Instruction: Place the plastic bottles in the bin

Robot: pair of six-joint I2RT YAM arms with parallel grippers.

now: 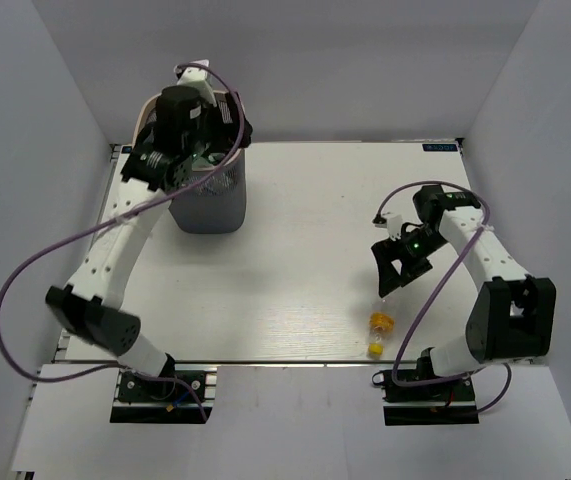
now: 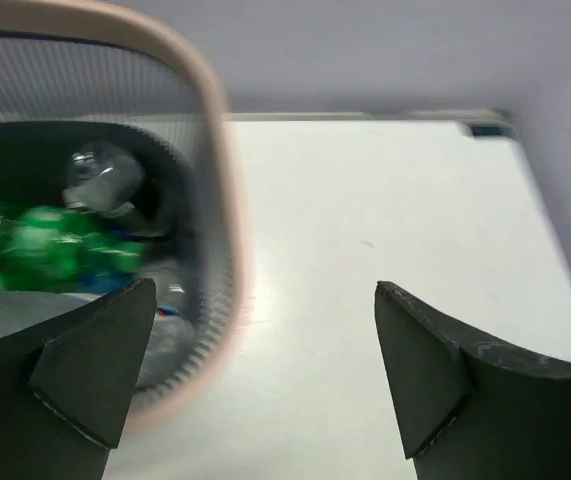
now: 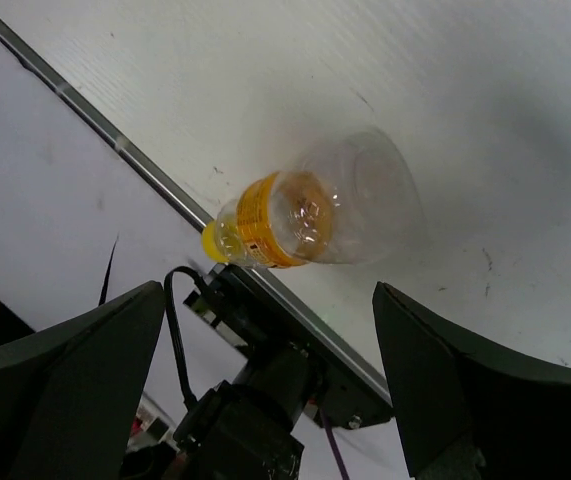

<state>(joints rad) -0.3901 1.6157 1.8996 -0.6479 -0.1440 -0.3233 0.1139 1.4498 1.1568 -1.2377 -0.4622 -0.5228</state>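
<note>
Bottle (image 3: 315, 215) on bench (image 3: 445, 100) looks empty: light, thin, slick, rolls. I'd pinch at the label. Right end effector (image 3: 268, 335) spread above it; left end effector (image 2: 265, 340) spread at bin (image 2: 215, 200).

Grippers: two, the left gripper (image 2: 265, 290) and the right gripper (image 3: 268, 290). Bin (image 2: 220, 200): one, with its rim just ahead of the left gripper's left jaw. Orange-labelled bottle (image 3: 315, 215): one, lying on the single table (image 3: 485, 110) ahead of the right gripper's jaws, centred between them. Bottles inside the bin: at least two clear bottles (image 2: 105, 180) and at least one green bottle (image 2: 45, 240); the exact total is blurred and cannot be counted.
</note>
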